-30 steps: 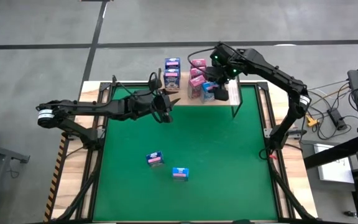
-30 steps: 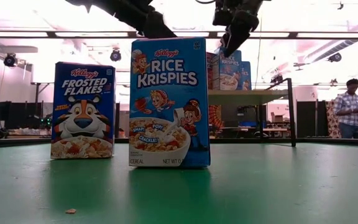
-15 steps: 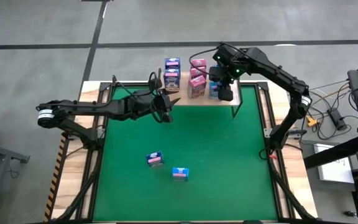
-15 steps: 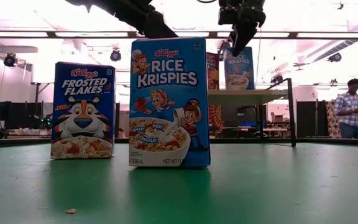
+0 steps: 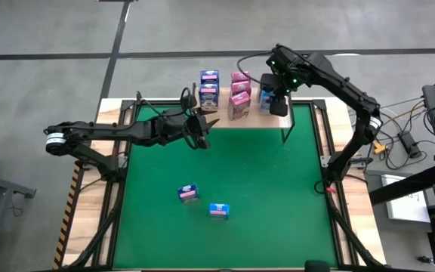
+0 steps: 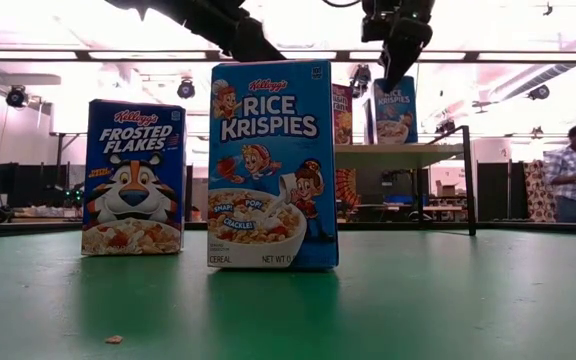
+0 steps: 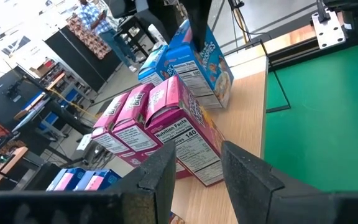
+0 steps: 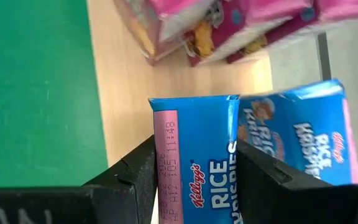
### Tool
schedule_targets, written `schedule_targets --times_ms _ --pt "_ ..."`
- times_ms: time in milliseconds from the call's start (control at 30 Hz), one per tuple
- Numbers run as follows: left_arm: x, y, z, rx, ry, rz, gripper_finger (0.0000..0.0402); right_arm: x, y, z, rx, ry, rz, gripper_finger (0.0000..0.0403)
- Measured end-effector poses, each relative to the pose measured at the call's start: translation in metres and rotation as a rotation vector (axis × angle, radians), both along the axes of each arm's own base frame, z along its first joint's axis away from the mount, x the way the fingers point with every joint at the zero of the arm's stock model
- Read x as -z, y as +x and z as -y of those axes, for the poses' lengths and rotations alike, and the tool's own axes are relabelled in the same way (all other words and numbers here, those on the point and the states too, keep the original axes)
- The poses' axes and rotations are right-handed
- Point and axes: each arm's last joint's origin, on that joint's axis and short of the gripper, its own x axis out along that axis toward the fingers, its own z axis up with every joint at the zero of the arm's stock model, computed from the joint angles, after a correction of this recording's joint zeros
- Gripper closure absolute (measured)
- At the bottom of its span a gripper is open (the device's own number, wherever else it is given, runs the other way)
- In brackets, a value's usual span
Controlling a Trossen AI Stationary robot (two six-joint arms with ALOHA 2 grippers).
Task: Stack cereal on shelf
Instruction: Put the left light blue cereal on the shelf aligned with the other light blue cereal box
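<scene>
Two small cereal boxes stand upright on the green table (image 6: 448, 300): a dark blue Frosted Flakes box (image 6: 134, 177) and, just beside it and nearer the front edge, a light blue Rice Krispies box (image 6: 272, 166). Behind, on the raised light-wood shelf (image 6: 398, 149), another light blue Rice Krispies box (image 6: 395, 110) is held in the dark right gripper (image 6: 398, 62). A person in a checked shirt (image 6: 571, 172) stands in the room beyond.

In the low view, the dark blue box (image 6: 133, 178) on the worktop reads "Kellogg's FROSTED FLAKES". The light blue box (image 6: 273, 165) beside it reads "Kellogg's RICE KRISPIES", with "SNAP!", "CRACKLE!", "POP!" over the bowl and "CEREAL" and "NET WT" along its foot. A light blue box (image 6: 394, 110) on the shelf behind carries "KRISPIES".

In the right wrist view, the box (image 8: 197, 158) between the right pincer's fingers reads "Kellogg's RICE"; the blue box (image 8: 303, 140) next to it reads "RICE KRISPIES".

In the left wrist view, a pink box (image 7: 182, 134) shows a "Nutrition Facts" panel with "140".
</scene>
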Motion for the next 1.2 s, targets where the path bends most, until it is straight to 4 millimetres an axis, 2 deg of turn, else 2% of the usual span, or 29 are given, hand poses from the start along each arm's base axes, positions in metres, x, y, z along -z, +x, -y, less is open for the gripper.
schedule_targets --times_ms 433,800,1200 --pt "0.0 0.0 0.0 0.0 -0.001 -0.005 0.029 0.001 -0.003 0.006 0.014 0.004 0.014 0.0239" --pt "0.0 0.0 0.0 0.0 0.002 -0.006 0.029 0.01 0.0 0.009 0.015 0.007 0.011 0.0208" --pt "0.0 0.0 0.0 0.001 0.003 -0.006 0.029 0.009 0.002 0.011 0.026 -0.023 0.024 0.0206"
